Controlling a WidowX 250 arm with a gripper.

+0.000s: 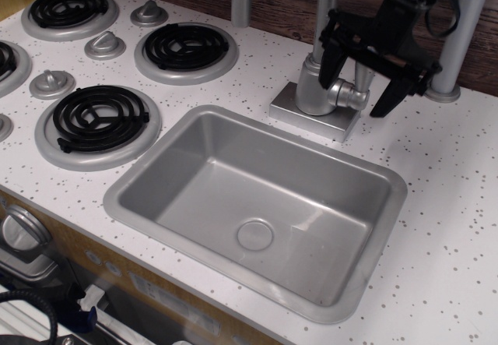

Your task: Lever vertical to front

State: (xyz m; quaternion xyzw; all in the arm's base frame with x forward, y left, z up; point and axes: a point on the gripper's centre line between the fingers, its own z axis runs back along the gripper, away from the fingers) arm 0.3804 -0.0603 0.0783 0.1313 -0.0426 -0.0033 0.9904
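Straddling upright silver-grey lever (362, 74), gripper (359, 92) jaws spread wide, black fingers (389, 96) either side, no visible contact.

Matte black end effector (359, 84) with two long tapered fingers (391, 94), black cables looping above.

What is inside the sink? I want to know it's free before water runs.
The sink holds only a round drain in its floor; the near wall's inner face is hidden by the front rim.
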